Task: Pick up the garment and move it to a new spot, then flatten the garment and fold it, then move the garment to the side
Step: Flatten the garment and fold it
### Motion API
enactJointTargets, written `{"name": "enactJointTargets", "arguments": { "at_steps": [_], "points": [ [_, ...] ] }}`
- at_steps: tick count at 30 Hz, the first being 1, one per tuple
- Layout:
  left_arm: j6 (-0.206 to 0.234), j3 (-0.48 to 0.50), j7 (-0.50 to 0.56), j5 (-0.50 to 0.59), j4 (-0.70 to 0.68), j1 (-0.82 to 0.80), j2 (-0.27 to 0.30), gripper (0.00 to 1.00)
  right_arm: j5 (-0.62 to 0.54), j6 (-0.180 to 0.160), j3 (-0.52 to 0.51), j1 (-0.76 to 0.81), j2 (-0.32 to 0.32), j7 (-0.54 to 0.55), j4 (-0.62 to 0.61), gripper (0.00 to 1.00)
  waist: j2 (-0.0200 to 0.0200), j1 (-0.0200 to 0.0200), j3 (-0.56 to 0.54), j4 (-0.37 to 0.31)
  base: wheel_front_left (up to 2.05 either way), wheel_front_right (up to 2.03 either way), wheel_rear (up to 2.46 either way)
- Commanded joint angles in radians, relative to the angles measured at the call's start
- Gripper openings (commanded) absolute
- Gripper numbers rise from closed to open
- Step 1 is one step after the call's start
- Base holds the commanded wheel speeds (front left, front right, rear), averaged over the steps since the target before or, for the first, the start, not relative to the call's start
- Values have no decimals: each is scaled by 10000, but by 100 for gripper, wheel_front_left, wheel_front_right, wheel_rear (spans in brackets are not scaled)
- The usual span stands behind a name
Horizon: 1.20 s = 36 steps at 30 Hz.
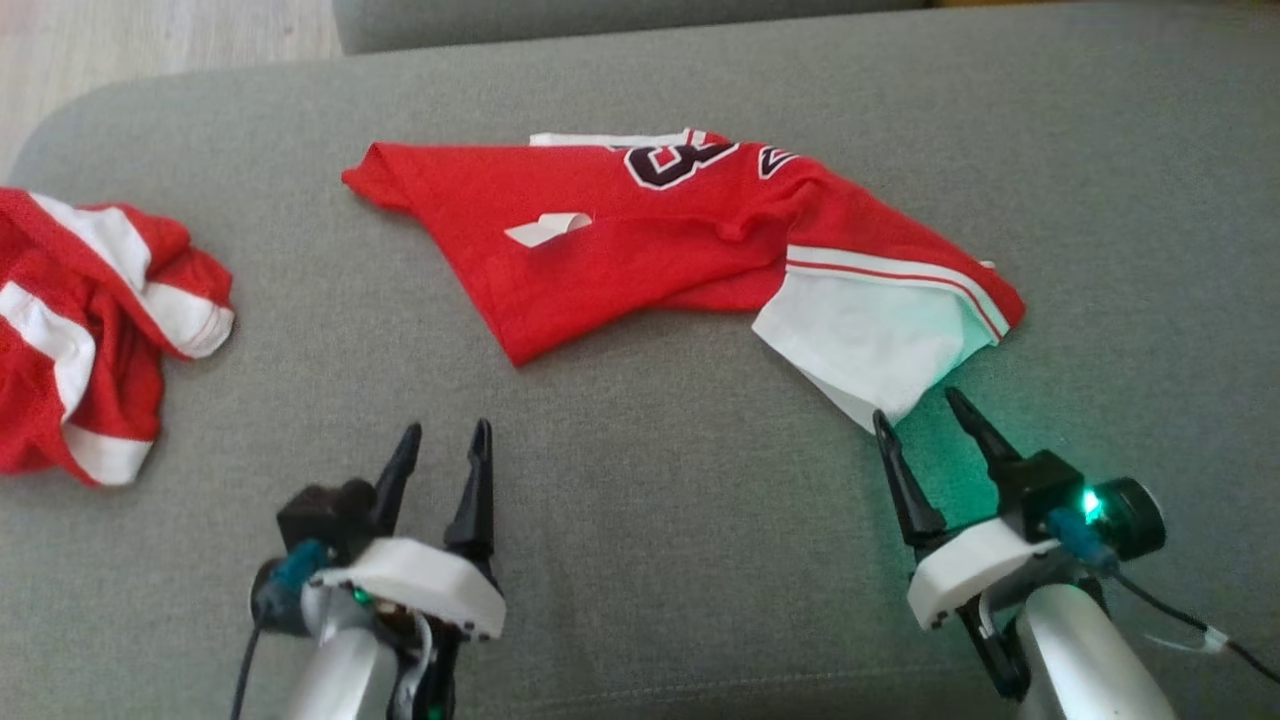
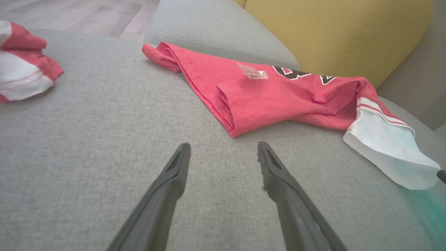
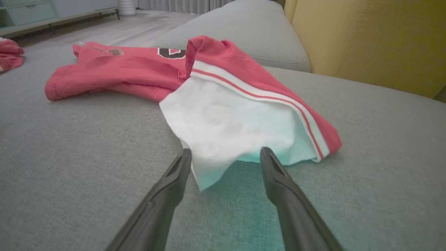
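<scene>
Right claw (image 1: 917, 404) parted wide, clamped on nothing, low over the grey sofa cushion (image 1: 650, 560). Directly ahead of its tips: the white flap (image 1: 860, 340) of the red jersey (image 1: 640, 240), the flap's pointed corner reaching back between the two fingers. In the right wrist view, corner lying in the gap and just beside one of the fingers (image 3: 172, 184); contact not determinable. Green glow (image 1: 950, 470) from the wrist light cast on the cushion and on the flap's near edge around this claw. Beyond the flap, away from the claw: a white band with a thin red stripe (image 3: 258, 93), then the red body, crumpled and partly folded over itself, lying on the cushion. Left claw (image 1: 447, 426) likewise parted wide and holding nothing, tips above bare cushion, well apart from the right claw. Just ahead of its tips and a little toward the right claw: a folded red corner (image 2: 240, 122) of the jersey, near but not touching. Further ahead: a small white label (image 2: 252, 71) and black-and-white lettering (image 2: 292, 74) on the red cloth. Off to the left claw's outer side, well apart: a second red-and-white garment (image 1: 90, 330), bunched in a heap. Past the jersey from both claws: a yellow cushion (image 2: 334, 35).
</scene>
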Motion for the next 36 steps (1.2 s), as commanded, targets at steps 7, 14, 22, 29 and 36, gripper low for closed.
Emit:
{"name": "enactJointTargets", "arguments": {
  "at_steps": [7,14,22,29,36],
  "points": [
    [-205,790,-53,279,-174,-2148,45,100,536,71,122,-766,219,-352,-1142,100,0,0,987,36,0,0,0],
    [-764,859,-53,111,684,-4034,45,100,851,71,494,-1202,257,-375,-1696,100,0,0,1766,-218,0,0,0],
    [-1246,835,-53,278,2930,-5447,82,100,1060,71,620,-1455,260,-377,-1862,100,0,0,2286,-558,0,0,0],
    [-1361,781,-53,468,3714,-5529,80,100,1125,71,515,-1448,261,-378,-1936,100,0,0,2421,-602,0,0,0],
    [-1387,745,-53,466,3842,-5396,64,100,1198,71,587,-1582,261,-378,-1959,100,0,0,2459,-596,0,0,0]
  ]
}}
